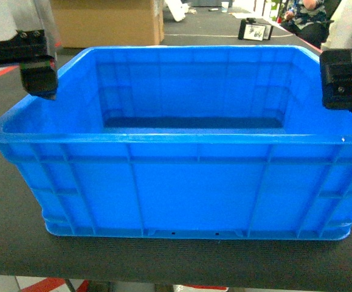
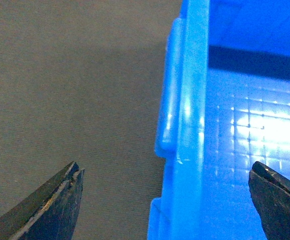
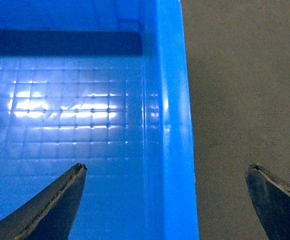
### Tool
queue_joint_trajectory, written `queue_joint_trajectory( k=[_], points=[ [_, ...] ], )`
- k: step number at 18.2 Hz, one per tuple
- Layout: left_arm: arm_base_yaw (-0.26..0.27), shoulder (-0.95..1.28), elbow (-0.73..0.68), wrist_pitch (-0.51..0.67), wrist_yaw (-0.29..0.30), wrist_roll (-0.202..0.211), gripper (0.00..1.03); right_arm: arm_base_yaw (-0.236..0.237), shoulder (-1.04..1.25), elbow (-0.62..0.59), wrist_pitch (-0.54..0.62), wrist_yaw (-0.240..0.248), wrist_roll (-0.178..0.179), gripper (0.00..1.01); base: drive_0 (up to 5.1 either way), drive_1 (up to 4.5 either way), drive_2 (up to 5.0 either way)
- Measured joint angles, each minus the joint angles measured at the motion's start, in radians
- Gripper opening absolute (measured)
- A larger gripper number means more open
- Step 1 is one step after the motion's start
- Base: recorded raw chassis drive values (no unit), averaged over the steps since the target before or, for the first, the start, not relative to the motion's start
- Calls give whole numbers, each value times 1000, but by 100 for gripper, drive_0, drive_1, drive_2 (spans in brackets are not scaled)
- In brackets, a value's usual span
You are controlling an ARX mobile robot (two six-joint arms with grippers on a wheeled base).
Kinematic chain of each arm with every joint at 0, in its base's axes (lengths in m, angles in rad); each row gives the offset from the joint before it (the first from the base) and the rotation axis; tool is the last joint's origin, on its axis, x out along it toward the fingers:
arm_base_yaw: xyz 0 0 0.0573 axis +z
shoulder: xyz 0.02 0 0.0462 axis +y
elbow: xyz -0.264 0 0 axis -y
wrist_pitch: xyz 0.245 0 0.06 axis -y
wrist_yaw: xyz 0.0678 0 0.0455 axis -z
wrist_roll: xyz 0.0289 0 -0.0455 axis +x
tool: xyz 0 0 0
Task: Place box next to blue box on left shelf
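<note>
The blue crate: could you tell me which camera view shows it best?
The head view: the whole crate shows, rim to base. The left wrist view shows only its left rim and floor, the right wrist view its right rim and floor.

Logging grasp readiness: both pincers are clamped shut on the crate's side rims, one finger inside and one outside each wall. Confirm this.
Not quite. Both wrist views show the left pincer and right pincer open, straddling the blue crate rims with one finger inside and one outside, not clamped shut.

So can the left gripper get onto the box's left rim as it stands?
Probably yes: the left gripper is open and straddles the box rim, one finger outside, one inside, nothing between.
</note>
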Motion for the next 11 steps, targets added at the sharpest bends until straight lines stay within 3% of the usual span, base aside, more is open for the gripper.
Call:
queue_joint_trajectory(
  k=[5,10,11],
  points=[
    [-28,63,37,-66,-12,3,98,-14,88,6,35,-7,38,98,0,0,0],
    [-24,127,48,-63,-23,23,98,-19,113,6,85,-3,43,98,0,0,0],
    [-24,130,52,-52,-26,27,92,-20,114,6,93,5,43,94,0,0,0]
  ],
)
